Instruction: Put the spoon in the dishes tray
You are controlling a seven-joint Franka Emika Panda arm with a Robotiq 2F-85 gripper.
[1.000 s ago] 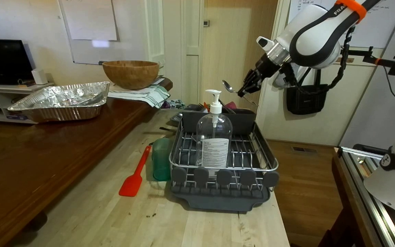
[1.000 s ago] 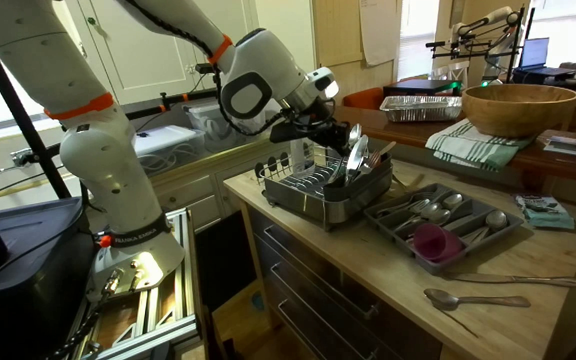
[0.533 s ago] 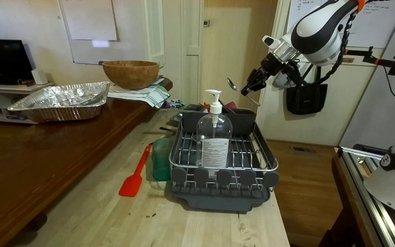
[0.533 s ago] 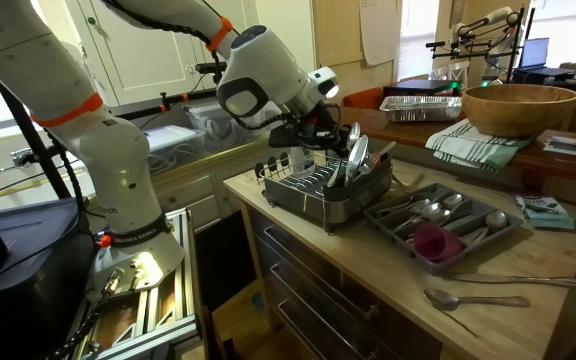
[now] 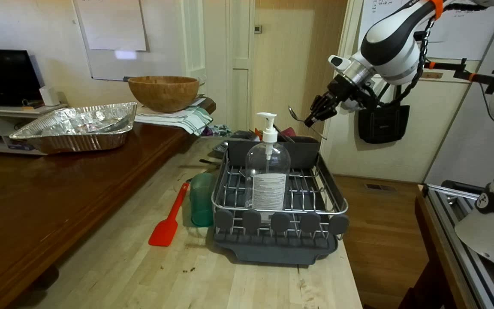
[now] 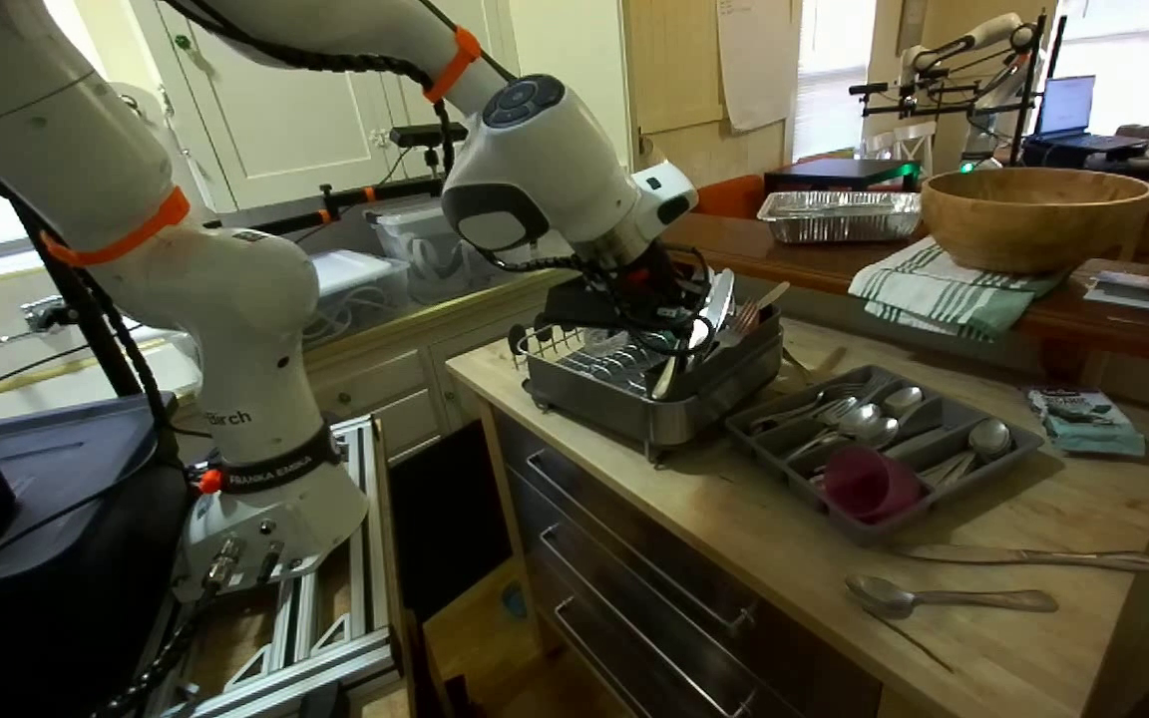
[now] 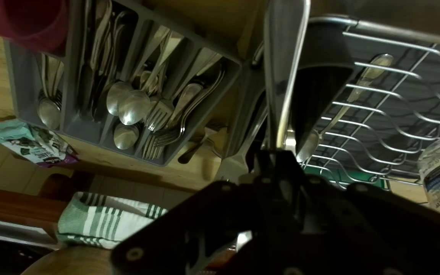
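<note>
Above the end of the dish rack (image 5: 275,252) that bears the cutlery holder (image 5: 305,154), the gripper (image 7: 277,156) has its fingers pinched on a spoon (image 7: 283,72), whose handle runs away from the fingertips in the wrist view. Seen in an exterior view, the spoon tilts, its round end raised on one side of the fingers and its handle sloping down on the other; whether it touches the holder cannot be told. Cutlery (image 6: 746,317) stands in the holder. Right beside it, a second spoon (image 7: 357,88) lies among the wires of the rack, and a clear pump bottle (image 5: 268,171) stands upright in there too. Just outside the rack, the table (image 5: 212,283) carries a green cup (image 5: 202,199) and, next to that, a red spatula (image 5: 170,221) lying flat. Past the holder end sits a grey cutlery tray (image 7: 80,128) with forks (image 7: 160,114) and spoons (image 7: 132,107) in its compartments and a pink cup (image 6: 869,484) tilted at one end. A knife (image 6: 1033,558) and a third spoon (image 6: 949,598) lie near the tray, and so does a packet (image 6: 1083,421). Farther off, a darker table (image 5: 58,184) holds a wooden bowl (image 6: 1038,219) standing on a striped towel (image 6: 954,299), with a foil pan (image 5: 77,140) near them. At the back, a black bag (image 5: 383,124) hangs and a television (image 5: 2,77) stands on a white cabinet (image 5: 15,112).
</note>
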